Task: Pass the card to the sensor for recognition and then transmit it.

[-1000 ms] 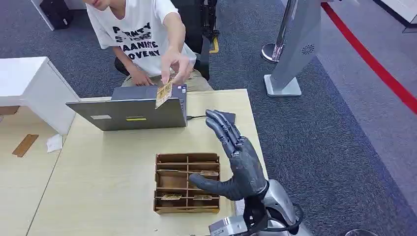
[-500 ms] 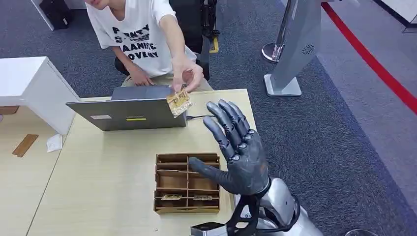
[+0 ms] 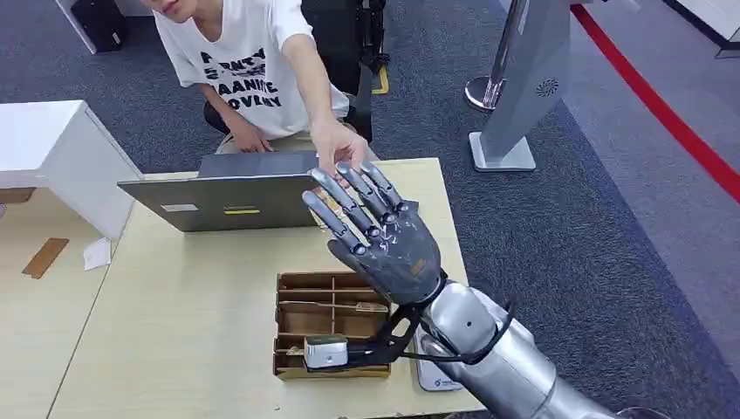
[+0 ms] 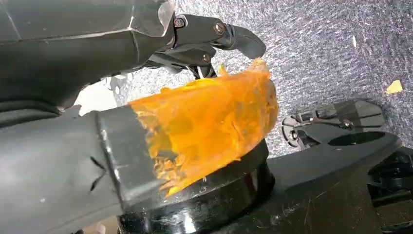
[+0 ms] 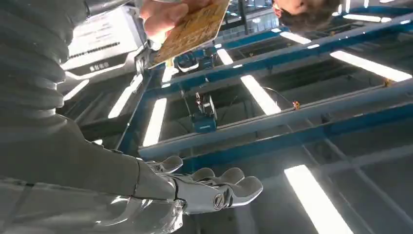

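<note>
My right hand (image 3: 380, 231) is raised over the table's far right part, its back toward the head camera and its fingers spread, holding nothing. Just beyond it a person's hand (image 3: 336, 144) reaches over the laptop. In the right wrist view that person's hand (image 5: 163, 14) holds a tan printed card (image 5: 192, 29) a little way off from my fingertips (image 5: 229, 187), not touching them. In the head view my hand hides the card. The left wrist view shows dark fingers (image 4: 219, 34) above grey carpet; whether they hold anything is unclear.
A brown compartment box (image 3: 290, 281) with several cards stands on the table's near middle. A grey laptop (image 3: 227, 202) sits open at the far edge, the person behind it. A white flat device (image 3: 436, 377) lies under my right forearm. A white cabinet (image 3: 52, 148) stands at left.
My right hand swung forward and left, turning its back to the camera, toward the person's hand. The person brought the card right and lower; my hand now covers it.
</note>
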